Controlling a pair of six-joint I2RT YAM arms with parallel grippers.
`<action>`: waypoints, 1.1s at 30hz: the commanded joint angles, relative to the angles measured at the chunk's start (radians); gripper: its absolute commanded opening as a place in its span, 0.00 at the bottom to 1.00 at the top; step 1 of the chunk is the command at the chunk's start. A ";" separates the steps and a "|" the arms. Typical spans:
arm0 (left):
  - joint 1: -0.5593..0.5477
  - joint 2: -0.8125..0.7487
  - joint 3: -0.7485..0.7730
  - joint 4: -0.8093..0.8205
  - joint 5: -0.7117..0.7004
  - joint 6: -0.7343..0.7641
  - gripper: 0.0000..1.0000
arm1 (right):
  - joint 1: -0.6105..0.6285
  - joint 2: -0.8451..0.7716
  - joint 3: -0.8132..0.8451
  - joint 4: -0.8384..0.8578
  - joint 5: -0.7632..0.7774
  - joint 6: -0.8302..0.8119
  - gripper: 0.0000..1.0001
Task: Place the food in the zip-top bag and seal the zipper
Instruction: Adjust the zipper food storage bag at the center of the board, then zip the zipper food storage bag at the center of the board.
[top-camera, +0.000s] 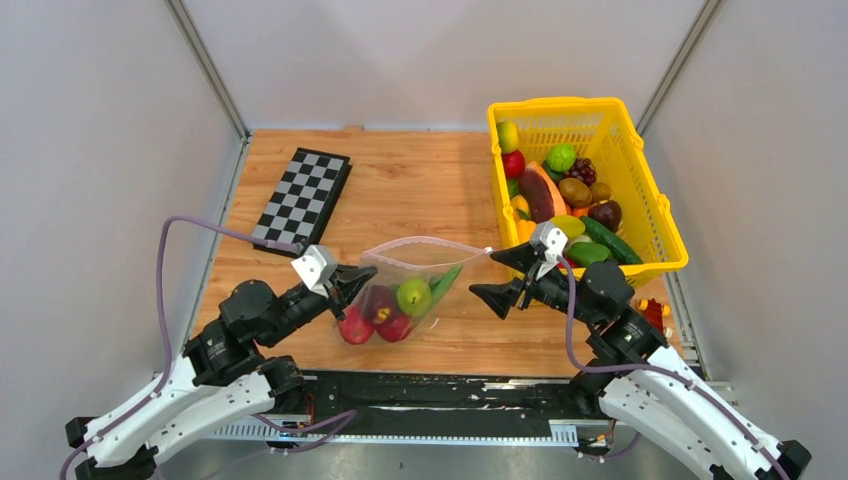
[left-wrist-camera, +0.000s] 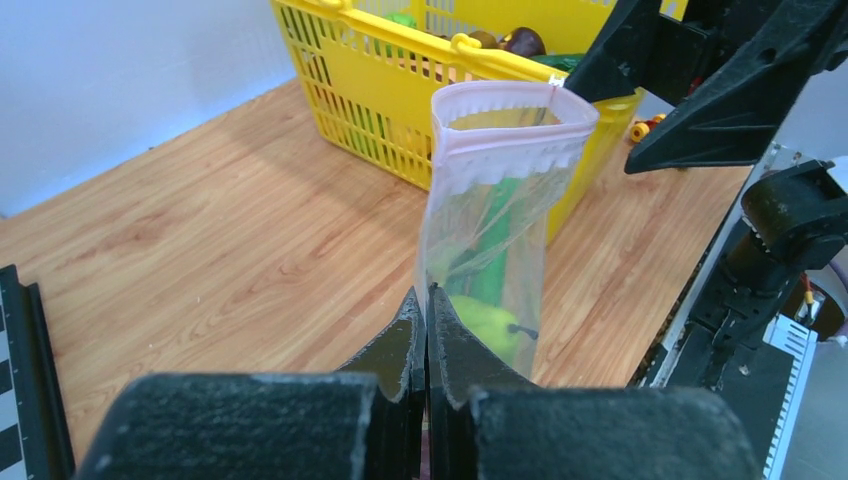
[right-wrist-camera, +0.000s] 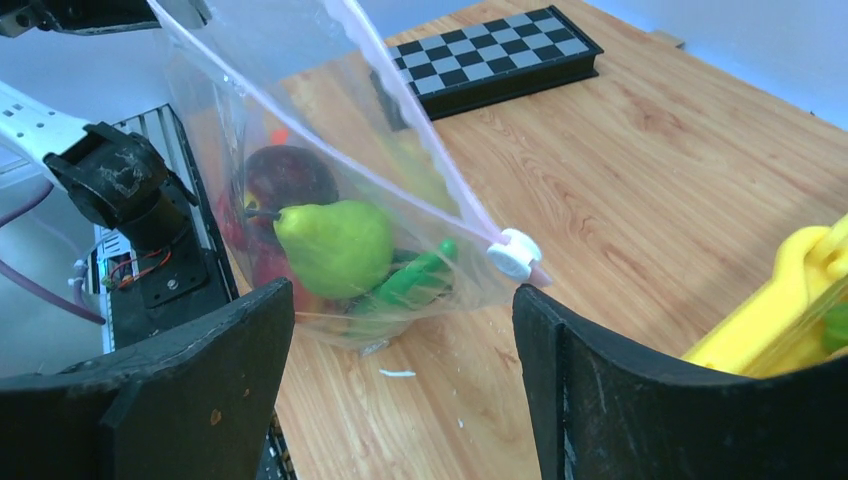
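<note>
The clear zip-top bag hangs above the table between my grippers. Inside it are red apples, a green pear, a dark purple fruit and a green cucumber piece. Its pinkish zipper arches up and the mouth stands open. My left gripper is shut on the bag's left edge. My right gripper is open and empty just right of the bag. In the right wrist view, the white slider sits at the zipper's end just beyond the right finger's tip. The pear shows there through the plastic.
A yellow mesh basket with several more toy fruits stands at the back right, close behind the right gripper. A folded chessboard lies at the back left. Small orange-red blocks lie beside the right arm.
</note>
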 joint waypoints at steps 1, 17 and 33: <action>0.003 -0.021 0.022 0.020 0.041 0.008 0.00 | -0.002 0.034 -0.032 0.106 -0.004 0.024 0.80; 0.003 -0.147 0.064 0.042 -0.102 -0.034 0.00 | -0.002 0.287 0.122 0.055 -0.187 -0.098 0.81; 0.004 -0.112 0.164 0.045 0.017 -0.058 0.00 | -0.022 0.294 0.149 0.321 -0.421 0.007 0.52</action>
